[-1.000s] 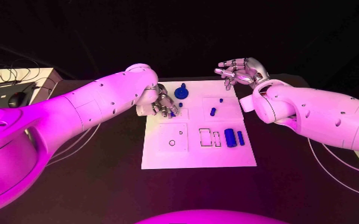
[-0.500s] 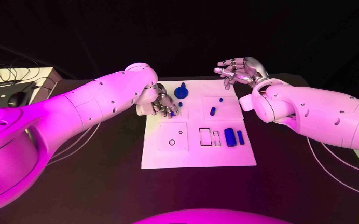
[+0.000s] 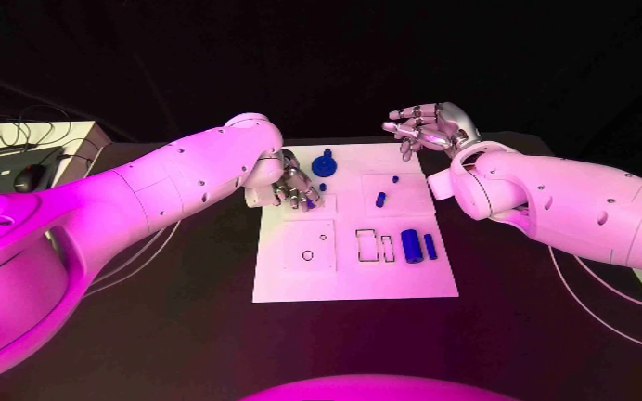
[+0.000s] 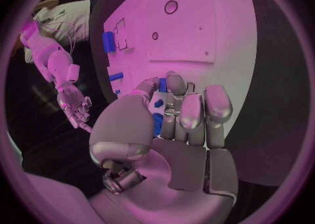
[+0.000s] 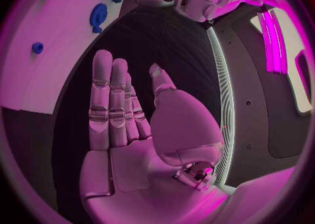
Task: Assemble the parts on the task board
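The white task board (image 3: 351,276) lies mid-table. My left hand (image 3: 290,184) hovers over its far left corner with fingers curled. In the left wrist view the left hand (image 4: 178,124) pinches a small blue part (image 4: 158,114) between thumb and fingers above the board (image 4: 197,29). A round blue part (image 3: 326,165) sits just right of that hand, and two small blue pegs (image 3: 380,200) lie further right. A blue block (image 3: 412,246) and a thin blue bar (image 3: 430,246) rest near the board's right edge. My right hand (image 3: 429,128) is raised beyond the far right corner; the wrist view shows it (image 5: 131,129) with fingers straight, holding nothing.
Outlined slots (image 3: 368,245) and a square plate with a small hole (image 3: 308,254) mark the board's near half. A white box with cables (image 3: 40,155) stands at the table's far left. Dark table (image 3: 160,327) surrounds the board.
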Robot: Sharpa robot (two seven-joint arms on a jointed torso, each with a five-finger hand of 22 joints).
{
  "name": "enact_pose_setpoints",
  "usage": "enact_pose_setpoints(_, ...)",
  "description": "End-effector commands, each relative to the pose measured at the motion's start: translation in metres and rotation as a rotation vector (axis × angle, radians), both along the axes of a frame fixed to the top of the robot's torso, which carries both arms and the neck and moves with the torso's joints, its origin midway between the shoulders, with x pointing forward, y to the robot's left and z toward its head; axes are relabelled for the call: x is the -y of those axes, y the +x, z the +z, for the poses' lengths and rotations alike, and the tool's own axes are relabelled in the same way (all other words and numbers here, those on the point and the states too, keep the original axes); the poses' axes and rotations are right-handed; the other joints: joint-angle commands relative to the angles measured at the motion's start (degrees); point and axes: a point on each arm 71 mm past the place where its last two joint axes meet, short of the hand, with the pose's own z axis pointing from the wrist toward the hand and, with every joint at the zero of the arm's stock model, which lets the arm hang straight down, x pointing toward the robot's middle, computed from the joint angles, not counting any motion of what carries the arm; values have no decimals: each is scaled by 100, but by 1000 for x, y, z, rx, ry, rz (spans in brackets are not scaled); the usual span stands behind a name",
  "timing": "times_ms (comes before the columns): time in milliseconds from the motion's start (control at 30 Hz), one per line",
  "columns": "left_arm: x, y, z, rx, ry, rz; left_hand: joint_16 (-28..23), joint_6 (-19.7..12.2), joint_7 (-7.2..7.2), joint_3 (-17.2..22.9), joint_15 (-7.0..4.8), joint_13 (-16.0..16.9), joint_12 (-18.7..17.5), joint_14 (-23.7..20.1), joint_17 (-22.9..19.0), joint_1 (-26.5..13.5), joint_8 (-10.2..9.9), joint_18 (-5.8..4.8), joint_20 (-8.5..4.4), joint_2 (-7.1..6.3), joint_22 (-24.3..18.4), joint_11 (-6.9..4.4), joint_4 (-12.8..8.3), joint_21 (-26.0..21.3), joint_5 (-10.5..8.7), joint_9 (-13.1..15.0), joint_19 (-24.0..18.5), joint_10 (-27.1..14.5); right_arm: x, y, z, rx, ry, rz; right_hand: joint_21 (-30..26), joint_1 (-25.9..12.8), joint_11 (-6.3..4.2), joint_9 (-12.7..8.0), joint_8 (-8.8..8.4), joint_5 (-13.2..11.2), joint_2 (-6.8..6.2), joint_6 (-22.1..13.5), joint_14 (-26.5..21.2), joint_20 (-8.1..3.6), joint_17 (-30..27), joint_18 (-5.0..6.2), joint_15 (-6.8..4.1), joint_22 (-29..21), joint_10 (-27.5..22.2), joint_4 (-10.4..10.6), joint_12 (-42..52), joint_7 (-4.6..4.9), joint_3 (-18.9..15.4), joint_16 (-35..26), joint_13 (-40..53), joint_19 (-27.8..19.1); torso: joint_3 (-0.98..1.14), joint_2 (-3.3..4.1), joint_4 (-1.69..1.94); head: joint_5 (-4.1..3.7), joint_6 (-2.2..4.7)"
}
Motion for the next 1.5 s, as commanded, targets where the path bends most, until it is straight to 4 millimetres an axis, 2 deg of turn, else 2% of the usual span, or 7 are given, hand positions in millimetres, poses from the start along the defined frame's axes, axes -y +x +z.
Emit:
enact_pose_setpoints(33, 3, 0, 1, 23, -22, 7, 23, 13, -58, -27, -7, 8, 8, 8, 5, 122, -11, -118, -20, 62, -4, -37, -1, 38, 1, -10, 8, 26, -1, 0, 1, 8, -1, 15, 35, -21, -11, -2, 34, 20, 1, 0, -43, -17, -5, 59, -14, -4, -14, -1, 19, 29, 27, 19, -5, -21, 0, 2, -2, -10, 7)
enact_pose_setpoints(1000, -2, 1, 2, 38, -12, 14, 5, 46, -78, -638, -16, 11, 23, 0, -25, 101, -9, -114, -40, -124, -44, -43, 355, 29, -29, -48, -5, 2, -1, 0, 0, 8, -3, 15, 42, -25, -12, -1, 30, 22, 4, 3, -40, -18, -9, 59, -15, -7, -9, -7, 22, 29, 25, 25, -8, -20, -5, -1, 2, -24, 20)
enact_pose_setpoints(1167, -2, 1, 2, 38, -13, 14, -2, 27, -72, -1143, -23, 1, 31, -3, -33, 316, -15, -113, -41, 67, -52, -44, 375, 26, -17, -59, -6, -14, 0, 0, 0, 8, -3, 15, 42, -25, -12, -1, 30, 22, 4, 3, -40, -18, -9, 59, -15, -7, -9, -7, 22, 29, 25, 25, -8, -20, -3, -3, 2, -22, 24)
enact_pose_setpoints(1267, -3, 1, 1, 34, -20, 14, -11, -25, -51, -787, -30, -10, 13, -6, -44, 568, -47, -110, -37, 113, -62, -39, 230, 12, 24, -84, -18, -38, 0, 0, 0, 8, -3, 15, 42, -25, -12, -1, 30, 22, 4, 3, -40, -18, -9, 59, -15, -7, -9, -7, 22, 29, 25, 25, -8, -20, -3, -3, 3, -22, 25)
enact_pose_setpoints(1333, -3, 1, 1, 30, -27, 16, -27, -66, -25, -25, -20, -32, -15, -8, -62, 568, -59, -99, -22, -77, -77, -21, 77, -8, 26, -96, -32, -55, 0, 0, 0, 8, -3, 15, 42, -25, -12, -1, 30, 22, 4, 3, -40, -18, -9, 59, -15, -7, -9, -7, 22, 29, 25, 25, -8, -20, -2, -3, 3, -22, 26)
enact_pose_setpoints(1367, -3, 1, 1, 29, -31, 16, -38, -58, -27, 925, -20, -39, -2, -7, -74, 151, 19, -84, 12, -412, -87, -24, -16, -21, -11, -29, -45, -21, 0, 0, 0, 8, -3, 15, 42, -25, -12, -1, 30, 22, 4, 3, -40, -18, -9, 59, -15, -7, -9, -7, 22, 29, 25, 25, -8, -20, 0, -2, 2, -20, 31)
enact_pose_setpoints(1500, -2, 1, 1, 25, -51, 19, -67, -150, 33, 1185, 5, -59, -31, -19, -110, 235, 38, -64, 19, -250, -111, -4, -233, -52, 0, 37, -69, -68, 0, 0, 0, 8, -3, 15, 42, -25, -12, -1, 30, 22, 4, 3, -40, -18, -9, 59, -15, -7, -9, -7, 22, 29, 25, 25, -8, -20, -1, -3, 1, -17, 31)
